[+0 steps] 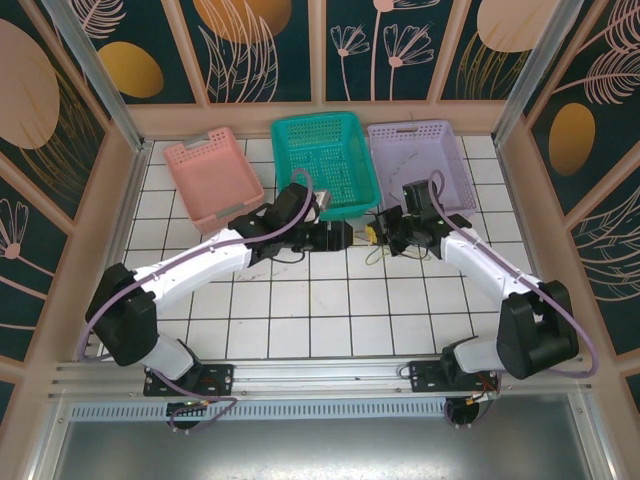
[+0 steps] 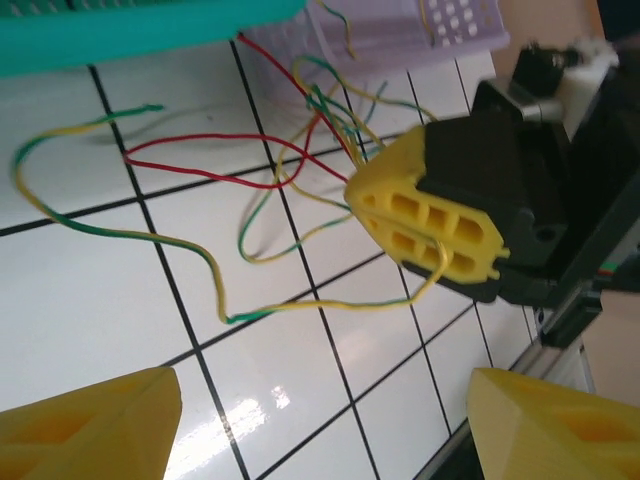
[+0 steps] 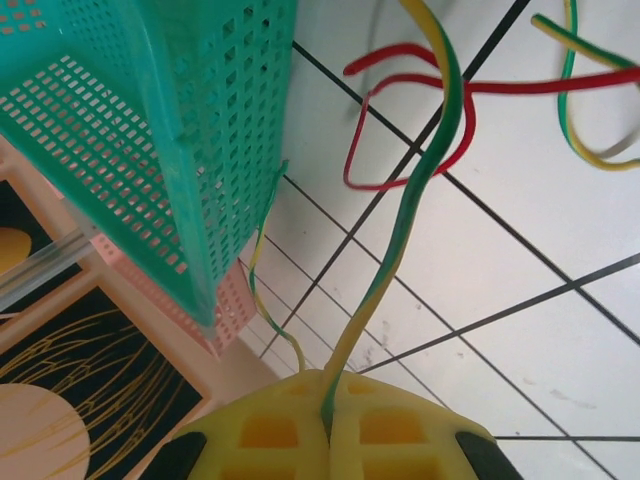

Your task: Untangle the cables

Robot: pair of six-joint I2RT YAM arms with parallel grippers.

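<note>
The cables (image 2: 215, 165) lie in a loose tangle on the white tiles in front of the baskets: a red one, and yellow-green ones (image 2: 110, 232) looping left. In the top view the tangle (image 1: 383, 254) sits between the two arms. My right gripper (image 3: 328, 388) is shut on a yellow-green cable (image 3: 415, 185), which rises from between its yellow fingers (image 2: 430, 220). A red cable (image 3: 440, 95) curls on the tiles beyond. My left gripper (image 2: 325, 435) hangs open just left of the tangle, with bare tile between its fingertips (image 2: 100, 430). Seen from above, the left gripper (image 1: 350, 237) and the right gripper (image 1: 374, 233) almost meet.
Three baskets stand along the back: pink (image 1: 200, 148), teal (image 1: 318, 120) and lilac (image 1: 408, 128). The teal basket's wall (image 3: 150, 130) is close beside my right gripper. Cable ends run up to the lilac basket (image 2: 400, 30). White tiled floor extends toward the arm bases.
</note>
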